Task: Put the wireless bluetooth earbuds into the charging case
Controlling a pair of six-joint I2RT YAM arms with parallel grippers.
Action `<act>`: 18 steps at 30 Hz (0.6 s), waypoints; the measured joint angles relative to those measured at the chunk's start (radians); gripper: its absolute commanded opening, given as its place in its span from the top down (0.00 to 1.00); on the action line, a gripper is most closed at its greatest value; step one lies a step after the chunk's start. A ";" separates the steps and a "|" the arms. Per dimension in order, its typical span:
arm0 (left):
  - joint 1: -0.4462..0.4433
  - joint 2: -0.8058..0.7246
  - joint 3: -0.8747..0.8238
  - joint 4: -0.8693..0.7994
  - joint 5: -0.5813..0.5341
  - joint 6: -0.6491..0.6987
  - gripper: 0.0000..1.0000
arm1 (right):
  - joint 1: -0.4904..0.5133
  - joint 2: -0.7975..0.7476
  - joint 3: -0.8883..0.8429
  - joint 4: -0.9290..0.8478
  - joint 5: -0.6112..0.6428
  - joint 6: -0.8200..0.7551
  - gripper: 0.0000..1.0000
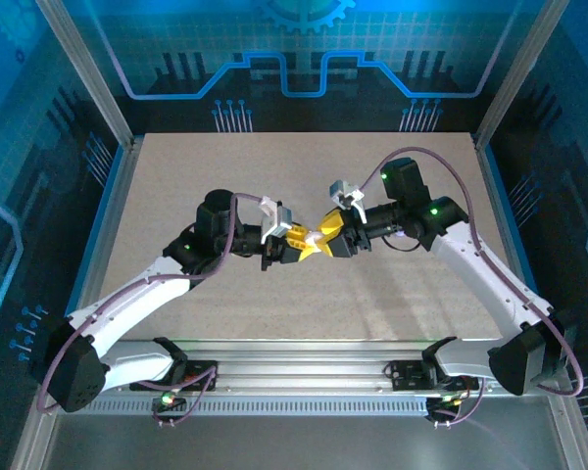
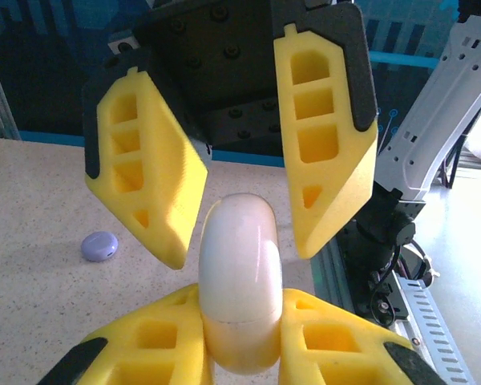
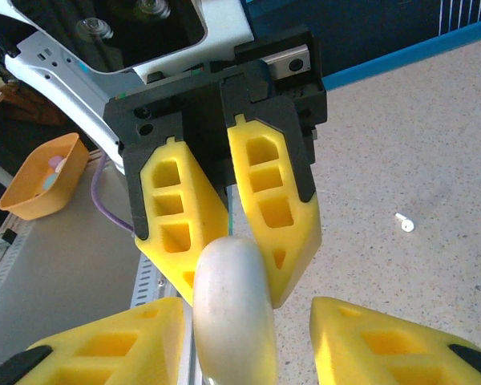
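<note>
Holding the charging case (image 2: 240, 241) aloft.
Left gripper (image 2: 240, 301) pinches it steady; right gripper (image 3: 247, 309), spread around its top, likely means to open it.

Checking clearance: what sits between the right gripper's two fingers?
The white case, clamped by the left gripper, with gaps either side; seen in left wrist view.

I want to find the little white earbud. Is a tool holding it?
No, the earbud lies loose on the table, with nothing touching it.
</note>
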 measured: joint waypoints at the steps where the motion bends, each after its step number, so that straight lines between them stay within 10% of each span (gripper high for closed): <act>1: 0.000 0.000 0.000 0.000 -0.001 0.000 0.84 | 0.000 0.000 0.000 -0.002 0.003 0.000 0.71; 9: 0.000 0.000 0.012 -0.019 -0.008 -0.017 0.58 | 0.000 -0.011 0.000 0.011 0.001 -0.002 0.80; 18: 0.000 0.000 0.000 0.061 -0.015 -0.098 0.55 | 0.000 -0.047 -0.006 0.068 -0.014 0.029 0.80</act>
